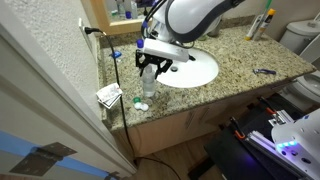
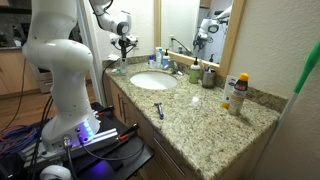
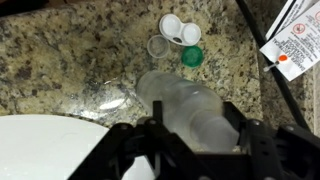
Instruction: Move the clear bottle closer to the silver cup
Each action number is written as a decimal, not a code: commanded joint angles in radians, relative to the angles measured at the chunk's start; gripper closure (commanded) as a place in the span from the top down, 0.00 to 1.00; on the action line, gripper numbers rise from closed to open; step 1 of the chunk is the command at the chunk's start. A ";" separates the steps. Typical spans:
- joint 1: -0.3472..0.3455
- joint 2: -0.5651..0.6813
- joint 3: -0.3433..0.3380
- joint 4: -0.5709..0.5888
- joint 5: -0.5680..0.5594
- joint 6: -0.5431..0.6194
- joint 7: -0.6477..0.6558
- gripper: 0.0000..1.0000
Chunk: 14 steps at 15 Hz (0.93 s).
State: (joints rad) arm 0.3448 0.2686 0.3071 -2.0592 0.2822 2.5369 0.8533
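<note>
Wrist view: clear bottle [image 3: 185, 105] between the jaws, not yet clamped.
Grasp step judged in hand; carriage to the silver cup is required next.

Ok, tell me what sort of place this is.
Most likely a home bathroom: a white sink set in a granite counter, a mirror behind it, and what looks like a toilet beside the counter.

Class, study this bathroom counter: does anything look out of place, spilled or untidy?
Several small caps, one of them green, lie loose and scattered on the counter beside the sink. A razor lies loose on the granite too. Nothing looks spilled or broken.
</note>
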 commanded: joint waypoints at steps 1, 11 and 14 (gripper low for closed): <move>0.011 0.006 -0.011 0.005 0.006 0.001 -0.013 0.35; -0.012 -0.102 -0.011 0.032 -0.006 -0.143 -0.027 0.35; -0.040 -0.184 0.005 0.060 0.097 -0.252 -0.091 0.35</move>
State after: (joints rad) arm 0.3356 0.2097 0.3024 -2.0136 0.2918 2.4193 0.8299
